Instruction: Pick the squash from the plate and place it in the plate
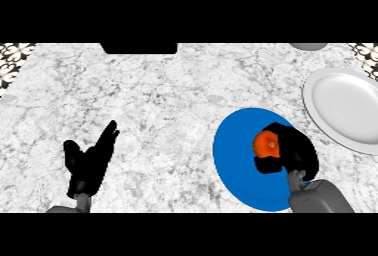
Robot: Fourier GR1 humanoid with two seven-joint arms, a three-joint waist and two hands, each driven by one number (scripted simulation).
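Squash [266,143] is the orange lump sitting over the blue plate [240,160], in the lower right of the frame, and the right hand [294,150] has its black fingers curled round it, so only the left side of the squash peeks out. Can't tell whether it's resting on the plate or lifted a bit off it, since the view looks straight down. The right forearm [319,196] comes up from the bottom edge just below.

White plate [343,107] is off at the right edge, just beside the blue one, upper right of it. Nothing on it as far as I can see.

Left hand [88,162] is at the lower left of the frame, fingers straight and spread, pointing up and a bit right, well apart from both plates. All of it sits on a grey-white marbled table [148,100]. A dark block [139,48] sits at the top edge, and a grey round thing [308,46] is cut off at the upper right.
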